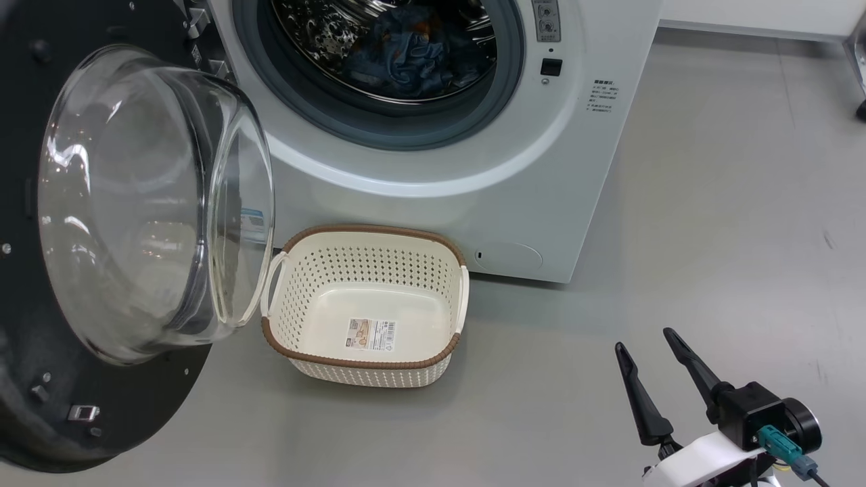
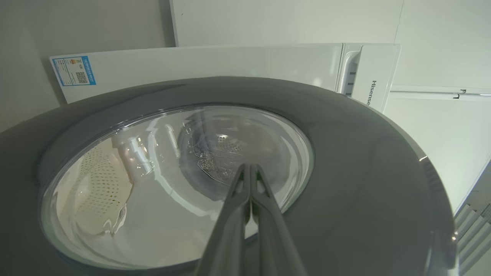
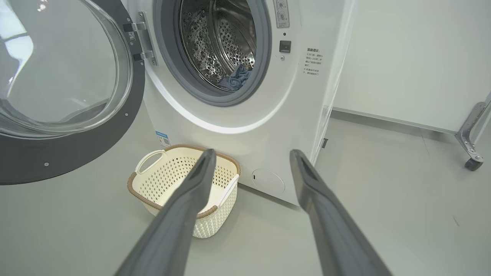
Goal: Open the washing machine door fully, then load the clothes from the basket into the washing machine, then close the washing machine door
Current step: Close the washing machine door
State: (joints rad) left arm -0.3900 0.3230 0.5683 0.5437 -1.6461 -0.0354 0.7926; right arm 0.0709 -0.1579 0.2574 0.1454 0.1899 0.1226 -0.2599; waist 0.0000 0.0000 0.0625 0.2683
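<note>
The washing machine (image 1: 473,203) stands with the washing machine door (image 1: 27,101) swung wide to the left, its glass bowl (image 1: 135,203) bulging toward me. The blue clothes (image 1: 406,61) lie inside the steel drum, a blue fold of the clothes (image 3: 238,76) showing at the gasket. On the floor in front, the cream basket (image 1: 365,270) holds only its label. My right gripper (image 1: 643,339) hangs open and empty at the lower right, well clear of the basket (image 3: 165,176). My left gripper (image 2: 250,166) is shut, pointing at the outer glass of the door (image 2: 364,172); contact is unclear.
A metal frame leg on a caster (image 3: 470,153) stands at the far right by the white wall. Grey floor (image 1: 710,237) stretches open right of the machine. A blue sticker (image 2: 73,71) marks the machine's white front.
</note>
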